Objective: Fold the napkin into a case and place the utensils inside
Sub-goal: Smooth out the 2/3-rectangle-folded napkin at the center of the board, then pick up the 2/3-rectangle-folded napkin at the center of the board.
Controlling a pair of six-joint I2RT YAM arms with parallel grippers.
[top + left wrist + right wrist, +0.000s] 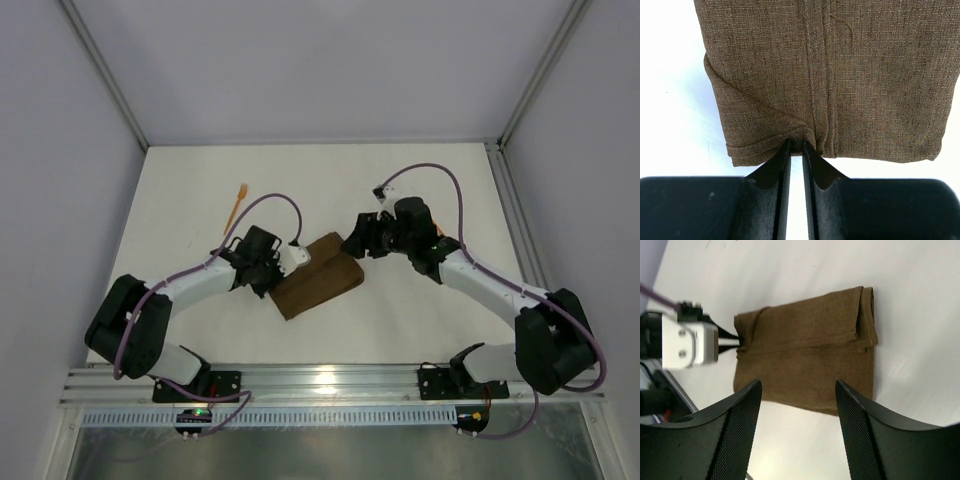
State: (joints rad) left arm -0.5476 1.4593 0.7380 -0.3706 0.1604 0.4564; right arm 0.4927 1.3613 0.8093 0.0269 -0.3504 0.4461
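No legible text, labels, brands, numbers, signs on anything

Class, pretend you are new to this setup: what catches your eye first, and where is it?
The folded brown napkin lies mid-table between the two grippers. The left gripper pinches one edge of it, while the right gripper hangs open close by. A small orange utensil lies apart, farther back on the white table.
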